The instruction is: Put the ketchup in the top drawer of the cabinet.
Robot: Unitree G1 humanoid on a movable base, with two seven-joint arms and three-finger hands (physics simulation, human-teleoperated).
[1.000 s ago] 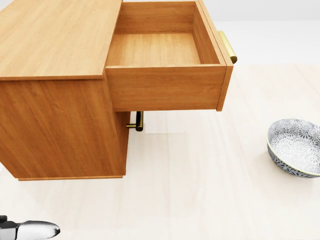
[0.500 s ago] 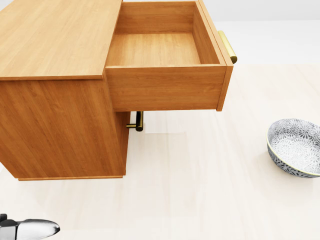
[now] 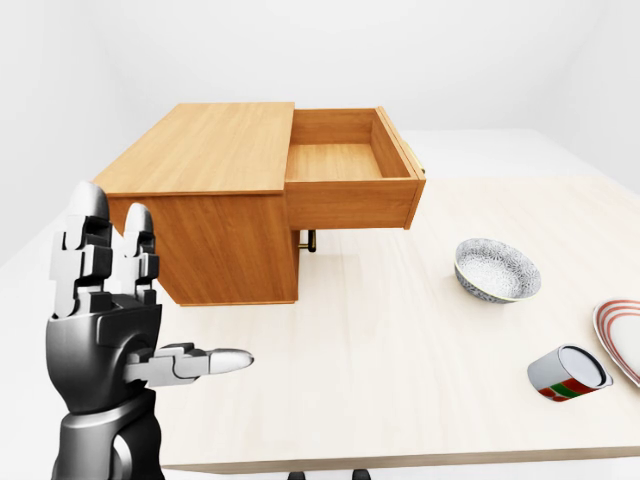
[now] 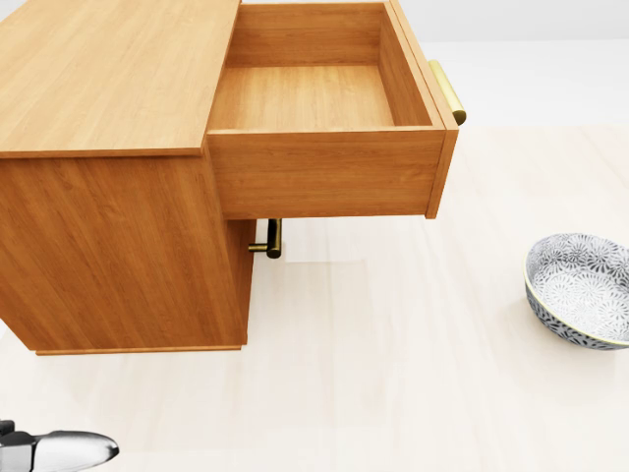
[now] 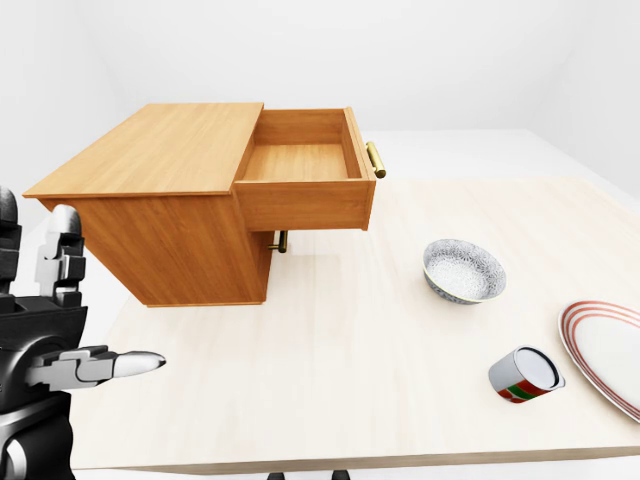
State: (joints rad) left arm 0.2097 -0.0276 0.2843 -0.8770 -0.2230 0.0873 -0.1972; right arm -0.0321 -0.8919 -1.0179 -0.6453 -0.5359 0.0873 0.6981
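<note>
The wooden cabinet [image 3: 200,150] stands on the pale table, its top drawer [image 3: 335,160] pulled out to the right and empty inside [image 4: 305,98]. No ketchup bottle shows clearly. A small red, white and green container [image 3: 568,373] lies on its side near the table's right edge, far from the cabinet. My left hand [image 3: 135,300] is raised at the lower left of the eye views, fingers straight up and thumb pointing right, open and holding nothing. Only its thumb tip [image 4: 69,450] enters the head view. My right hand is out of sight.
A patterned grey bowl [image 3: 497,268] sits right of the cabinet. A red-rimmed plate [image 5: 610,350] lies at the table's right edge. The drawer's brass handle [image 4: 447,90] sticks out to the right, and a lower handle [image 4: 272,239] shows beneath it.
</note>
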